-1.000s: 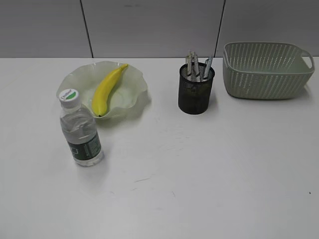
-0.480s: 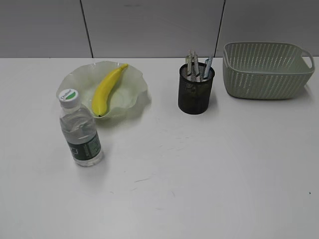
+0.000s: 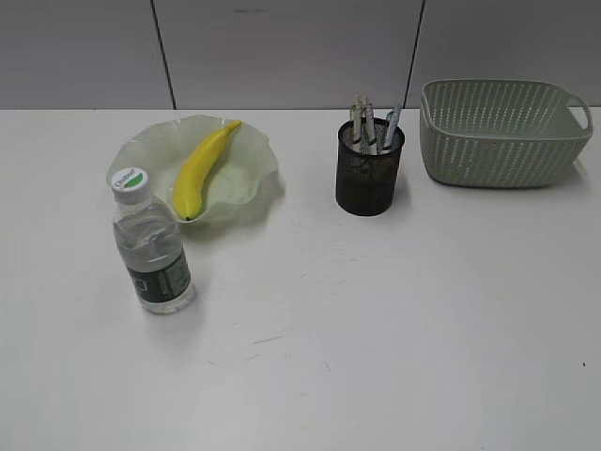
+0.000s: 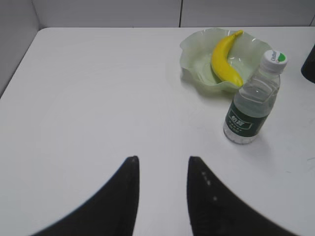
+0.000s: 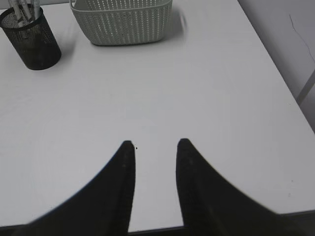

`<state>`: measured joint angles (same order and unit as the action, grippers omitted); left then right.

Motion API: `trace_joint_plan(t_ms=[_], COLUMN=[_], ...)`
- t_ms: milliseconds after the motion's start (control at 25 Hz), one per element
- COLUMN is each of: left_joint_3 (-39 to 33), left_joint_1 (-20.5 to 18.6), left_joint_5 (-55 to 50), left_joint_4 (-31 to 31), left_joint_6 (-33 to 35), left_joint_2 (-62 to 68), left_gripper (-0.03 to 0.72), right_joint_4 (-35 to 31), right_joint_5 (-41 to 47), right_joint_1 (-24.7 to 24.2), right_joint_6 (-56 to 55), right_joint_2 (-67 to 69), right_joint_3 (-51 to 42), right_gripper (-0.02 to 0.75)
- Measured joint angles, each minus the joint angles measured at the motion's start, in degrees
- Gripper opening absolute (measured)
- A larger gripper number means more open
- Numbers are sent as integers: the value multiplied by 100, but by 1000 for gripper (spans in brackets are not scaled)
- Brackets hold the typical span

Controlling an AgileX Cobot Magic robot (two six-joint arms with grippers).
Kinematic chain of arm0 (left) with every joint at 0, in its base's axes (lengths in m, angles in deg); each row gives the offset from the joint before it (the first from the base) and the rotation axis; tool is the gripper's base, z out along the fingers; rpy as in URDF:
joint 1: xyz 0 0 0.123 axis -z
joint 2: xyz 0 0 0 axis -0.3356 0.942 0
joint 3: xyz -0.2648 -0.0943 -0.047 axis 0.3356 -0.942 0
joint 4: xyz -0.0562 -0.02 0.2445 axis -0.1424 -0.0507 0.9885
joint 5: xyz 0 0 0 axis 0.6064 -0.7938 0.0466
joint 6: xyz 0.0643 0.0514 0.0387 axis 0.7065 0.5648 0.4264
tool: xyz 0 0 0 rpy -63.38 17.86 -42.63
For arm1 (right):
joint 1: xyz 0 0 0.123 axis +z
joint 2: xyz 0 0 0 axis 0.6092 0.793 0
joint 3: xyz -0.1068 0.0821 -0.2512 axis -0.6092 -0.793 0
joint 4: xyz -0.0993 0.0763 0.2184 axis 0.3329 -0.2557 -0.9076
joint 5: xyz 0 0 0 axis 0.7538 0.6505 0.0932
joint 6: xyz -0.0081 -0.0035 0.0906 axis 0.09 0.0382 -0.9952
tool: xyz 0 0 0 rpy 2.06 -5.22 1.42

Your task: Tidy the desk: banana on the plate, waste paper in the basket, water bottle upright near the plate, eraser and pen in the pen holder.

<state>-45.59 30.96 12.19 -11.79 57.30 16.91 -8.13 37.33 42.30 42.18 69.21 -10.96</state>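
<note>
While both of your grippers, left (image 4: 161, 161) and right (image 5: 155, 143), hover with jaws parted and holding nothing, the curved yellow banana (image 3: 203, 168) lies in the ruffled pale green glass plate (image 3: 252, 183) toward the white desk's (image 3: 394, 319) far left. The clear, green-labelled water bottle (image 3: 150, 246) stands upright just beside it. The black mesh pen holder (image 3: 369, 169) holds pens; the sage woven-pattern basket (image 3: 502, 132) occupies the far right corner.
</note>
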Motion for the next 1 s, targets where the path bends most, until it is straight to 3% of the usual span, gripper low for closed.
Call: trace_joint_plan(t_ms=[240, 1000], left_joint_3=[0, 0], left_joint_1=[0, 0], left_joint_5=[0, 0], left_joint_4=[-5, -44], left_joint_6=[0, 24], left_joint_2=[0, 0], left_gripper=[247, 247], right_joint_4=[-470, -560], right_joint_5=[-5, -11], right_joint_1=[0, 0], right_joint_6=[655, 819], right_joint_2=[0, 0], right_joint_3=[0, 0], right_gripper=[244, 242])
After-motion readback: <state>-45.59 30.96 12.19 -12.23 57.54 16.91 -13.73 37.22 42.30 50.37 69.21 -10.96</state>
